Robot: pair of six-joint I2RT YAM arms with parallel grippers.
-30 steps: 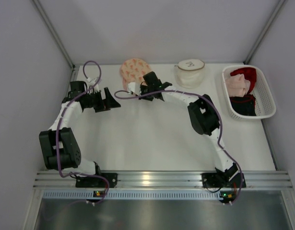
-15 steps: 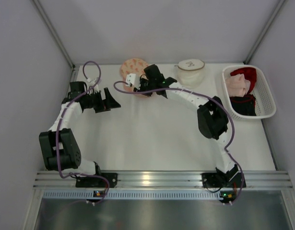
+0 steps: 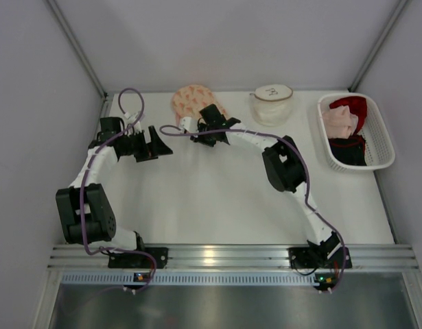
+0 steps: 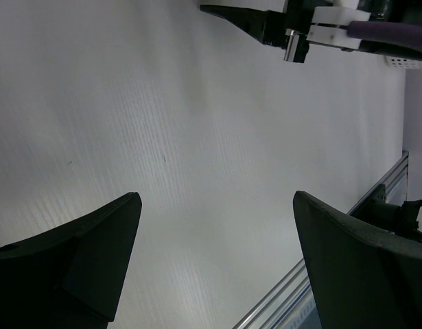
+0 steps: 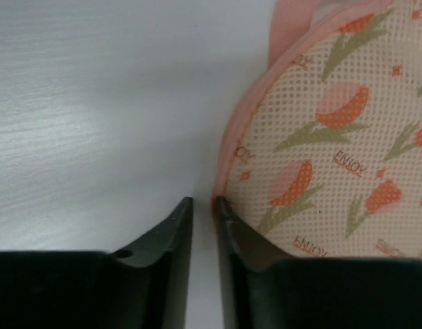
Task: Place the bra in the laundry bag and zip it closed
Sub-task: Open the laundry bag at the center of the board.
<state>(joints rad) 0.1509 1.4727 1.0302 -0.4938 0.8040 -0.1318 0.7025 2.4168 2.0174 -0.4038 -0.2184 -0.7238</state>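
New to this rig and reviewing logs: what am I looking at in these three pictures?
Two robot arms are bolted at the near edge of a table. The overhead picture shows both; the other two come from cameras on each wrist. The left tool hangs open over the table, holding nothing. The right tool is nearly closed at the rim of a pink floral bra, with nothing visibly between its fingers. Also there: a white round pouch and a white basket of clothes.
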